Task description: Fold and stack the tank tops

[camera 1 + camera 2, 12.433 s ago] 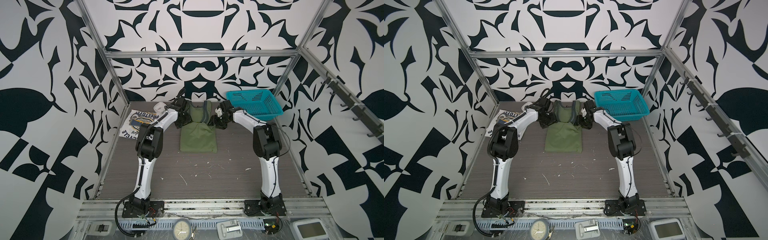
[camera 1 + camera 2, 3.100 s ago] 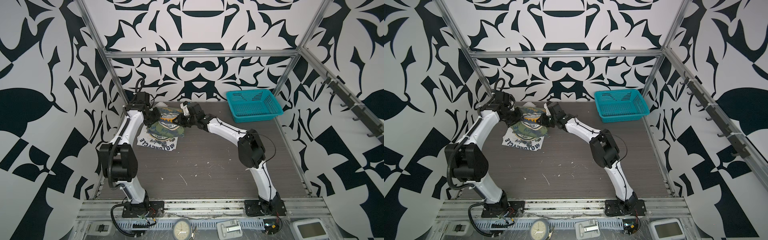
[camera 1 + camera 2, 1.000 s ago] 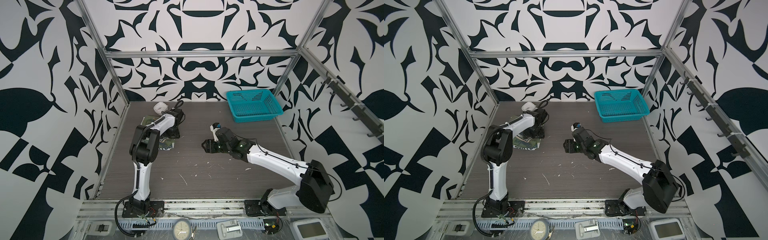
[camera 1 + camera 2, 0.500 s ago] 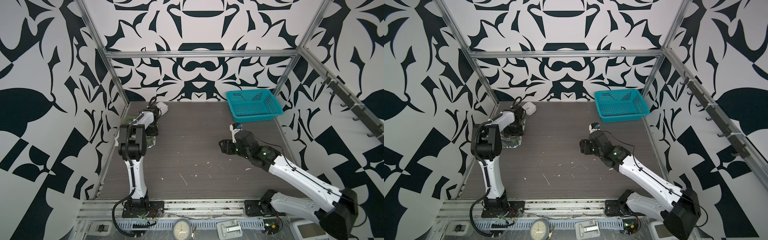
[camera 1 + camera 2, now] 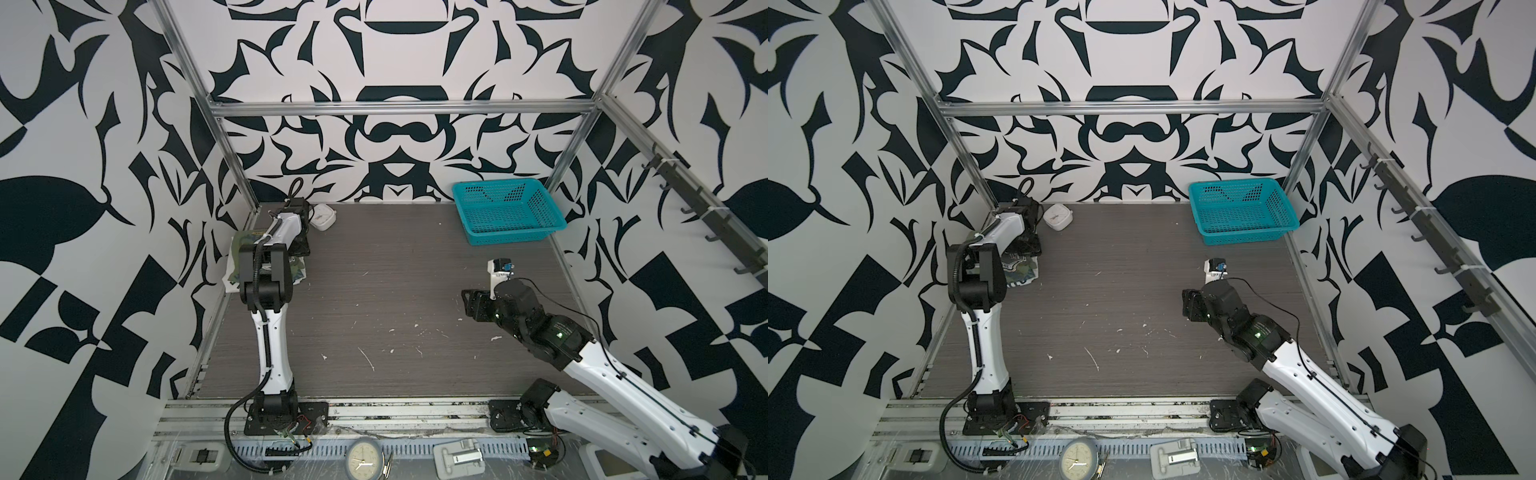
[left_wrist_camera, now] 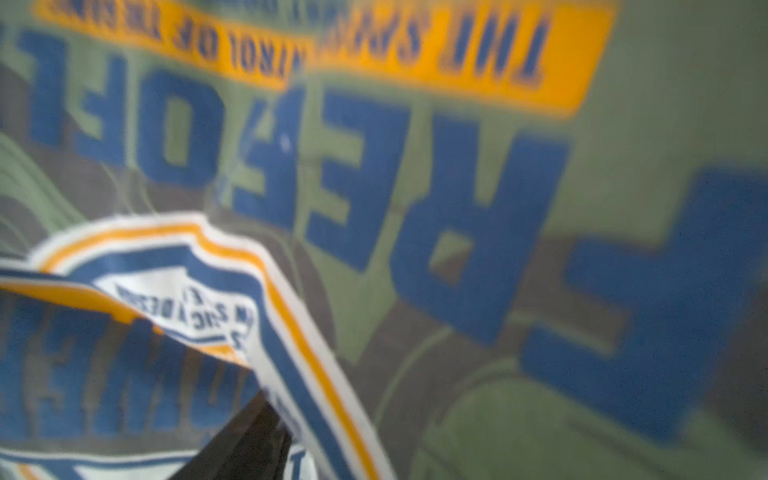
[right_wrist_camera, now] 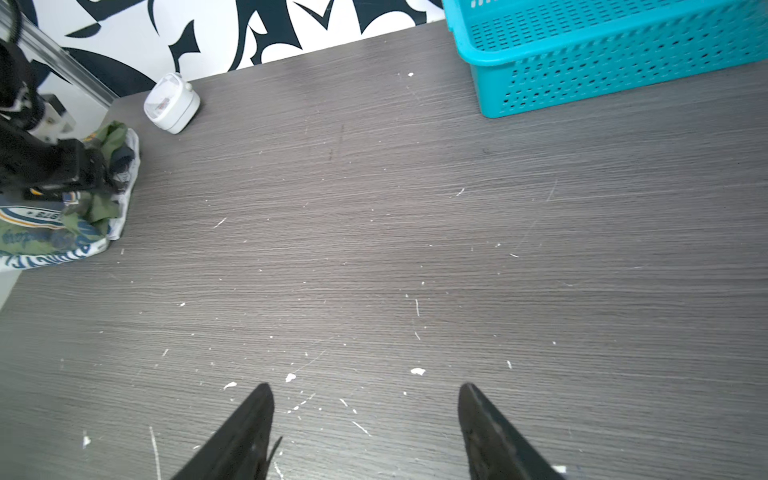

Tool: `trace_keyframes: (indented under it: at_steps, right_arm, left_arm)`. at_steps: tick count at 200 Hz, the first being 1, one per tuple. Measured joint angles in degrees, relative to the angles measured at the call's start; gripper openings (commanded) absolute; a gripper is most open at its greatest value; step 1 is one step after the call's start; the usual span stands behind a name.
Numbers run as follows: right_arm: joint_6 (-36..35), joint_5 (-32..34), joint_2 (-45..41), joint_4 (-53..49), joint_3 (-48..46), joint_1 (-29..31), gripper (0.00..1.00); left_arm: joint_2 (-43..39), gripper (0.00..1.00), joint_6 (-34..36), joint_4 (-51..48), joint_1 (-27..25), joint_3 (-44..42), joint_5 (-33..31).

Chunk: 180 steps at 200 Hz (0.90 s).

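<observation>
Tank tops point(image 7: 79, 237) heaped in the tabletop's point(image 7: 415, 249) far-left corner. Left gripper point(image 7: 89, 168) on the pile (grip hidden, cannot tell). Right gripper point(image 7: 365, 390) wide, empty. Stacking seems nearly finished; next, lift off without dragging cloth.

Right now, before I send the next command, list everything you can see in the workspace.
olive green tank top: one, olive with blue-yellow print, bunched on top of the white one at the table's left edge
white tank top: one, white with blue lettering, under the olive one
small lidded container: one, white, back left, beside the pile
basket: one, teal, back right corner
table: one, dark grey woodgrain
round clock: one, pale face, front rail
left arm: white and black
right arm: white and black
left hand: black, at the pile, grip unclear
right hand: black, open, holding nothing, over the table's right side
</observation>
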Motion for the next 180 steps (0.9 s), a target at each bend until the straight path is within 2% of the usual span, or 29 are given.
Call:
trace_keyframes:
  at_steps: [7, 12, 25, 45, 58, 78, 87, 100, 129, 155, 180]
  right_arm:
    - [-0.37, 0.31, -0.28, 0.22, -0.35, -0.02, 0.74]
    - [-0.72, 0.57, -0.46, 0.52, -0.57, 0.00, 0.75]
    - [-1.75, 1.20, -0.59, 1.05, -0.98, 0.00, 0.75]
    - [-3.89, 2.56, -0.55, 1.84, -1.20, 0.00, 0.78]
    - [-5.70, 3.93, -0.57, 2.23, -1.20, -0.02, 0.88]
    - [-8.04, 8.24, -0.17, 1.97, -1.01, -0.37, 0.93]
    - [-9.20, 10.67, 0.26, 2.03, -0.70, -0.87, 0.98]
    - [-11.45, 13.92, 1.09, 2.60, -0.28, -2.32, 0.99]
    - [-16.20, 17.11, 4.85, 6.95, -0.11, -10.54, 0.99]
    - [-19.98, 18.25, 10.03, 14.16, -2.05, -17.03, 0.99]
    - [-23.19, 19.32, 15.34, 21.18, -6.56, -19.34, 0.99]
  left_arm:
    - [0.02, 0.84, -0.09, -0.28, 0.00, 0.90, 0.00]
    - [-0.02, 0.90, -0.42, -0.46, -0.09, 1.42, -0.07]
    - [-0.96, 0.94, -1.09, -0.46, -0.50, 1.46, -0.13]
    - [-5.88, 0.98, -2.38, 0.28, -1.51, -2.82, -0.11]
    - [-11.69, 0.99, -3.28, 1.38, -2.86, -7.85, -0.11]
    - [-25.24, 1.00, -4.76, 6.16, -6.29, -18.69, -0.02]
    - [-32.37, 0.99, -5.51, 9.53, -7.78, -24.24, 0.04]
    - [-42.80, 0.99, -6.54, 14.97, -9.79, -32.94, 0.55]
    - [-63.89, 0.99, -7.56, 28.98, -9.62, -53.70, -0.46]
    - [-73.68, 0.99, -5.22, 41.11, -9.20, -69.44, -3.72]
    - [-75.52, 0.99, -1.36, 50.25, -9.20, -79.36, -4.94]
